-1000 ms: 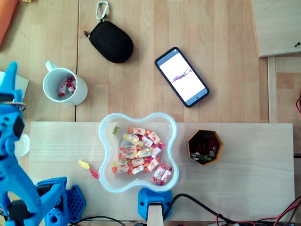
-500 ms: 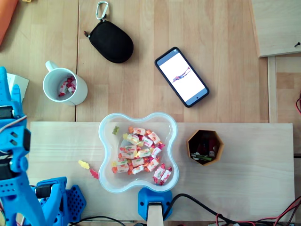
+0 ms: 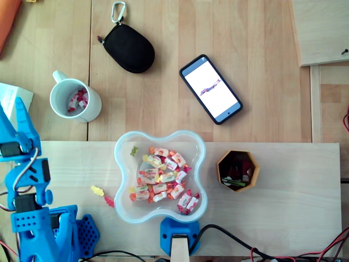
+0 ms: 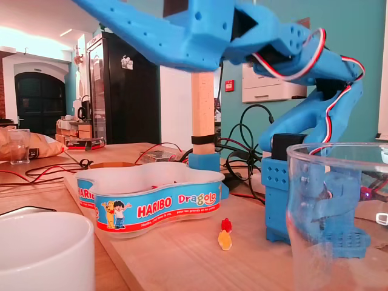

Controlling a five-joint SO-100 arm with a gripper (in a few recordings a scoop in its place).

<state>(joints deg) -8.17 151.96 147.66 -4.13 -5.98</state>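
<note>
1. tub (image 3: 122,174): clear and wavy-edged, with a haribo label in the fixed view. it sits on the pale board (image 3: 294,218) and holds wrapped sweets (image 3: 163,177) and a green gummy bear.
2. mug (image 3: 94,106): stands on the table just beyond the board's far left corner in the overhead view, right of the gripper (image 3: 12,109) and apart from it. it holds a few wrapped sweets.
3. hexagonal wooden cup (image 3: 238,153): on the board, right of the tub. its dark contents cannot be identified.
4. obscured items: the gripper is partly cut off at the overhead view's left edge, but it is open. the clear glass (image 4: 339,206) is blurred and cropped at the fixed view's lower right.
5. mug appearance: white, glossy and upright, with the handle toward the upper left. it is blurred and cropped in the fixed view.
6. loose on the board, left of the tub: a yellow gummy bear (image 3: 97,190) and a red gummy bear (image 3: 109,201).
</note>
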